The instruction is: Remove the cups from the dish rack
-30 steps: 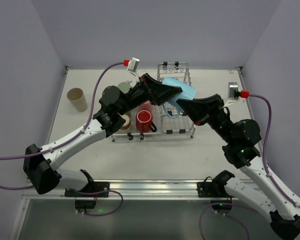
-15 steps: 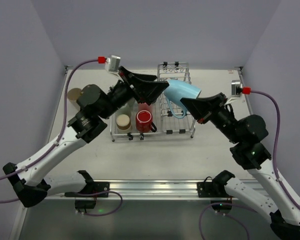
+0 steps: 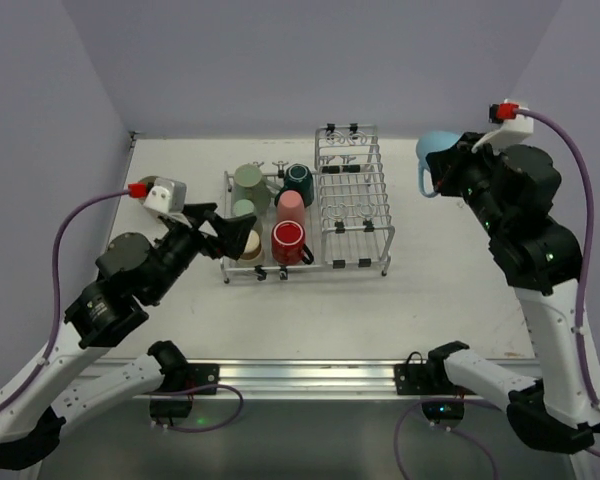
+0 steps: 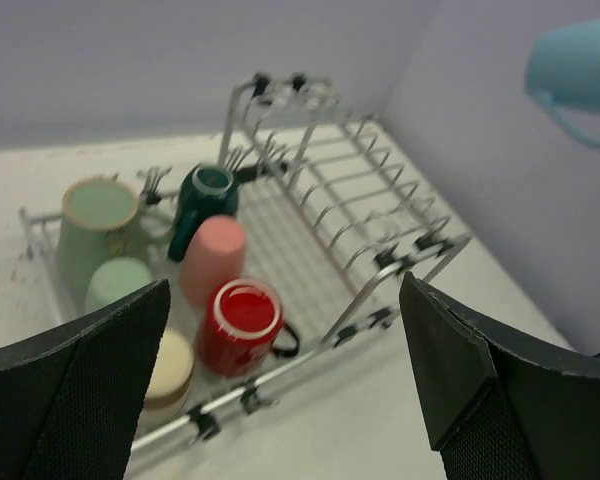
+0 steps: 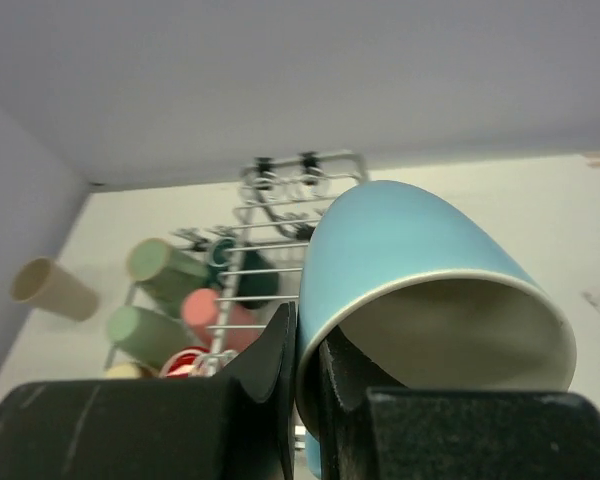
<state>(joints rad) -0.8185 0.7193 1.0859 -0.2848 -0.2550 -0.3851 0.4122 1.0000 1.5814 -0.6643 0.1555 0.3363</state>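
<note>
Your right jaws clamped the blue mug (image 3: 433, 149) by its rim, upper right, well beyond the rack (image 3: 355, 215); left jaws gaped empty.

- Blue mug (image 5: 410, 270), right of the dish rack (image 3: 355, 200): partly covered by the right gripper (image 5: 305, 352) pinching its rim; cut by the top-right edge in the left wrist view.
- Beige cup (image 3: 250, 244), rack's near-left corner: partly under the left gripper (image 3: 230, 226) from above.
- Red mug (image 5: 185, 362), rack's near side: mostly behind a finger in the right wrist view.
- Tan cup (image 5: 52, 288), left of the rack: covered from above by the left wrist (image 3: 163, 195).
</note>
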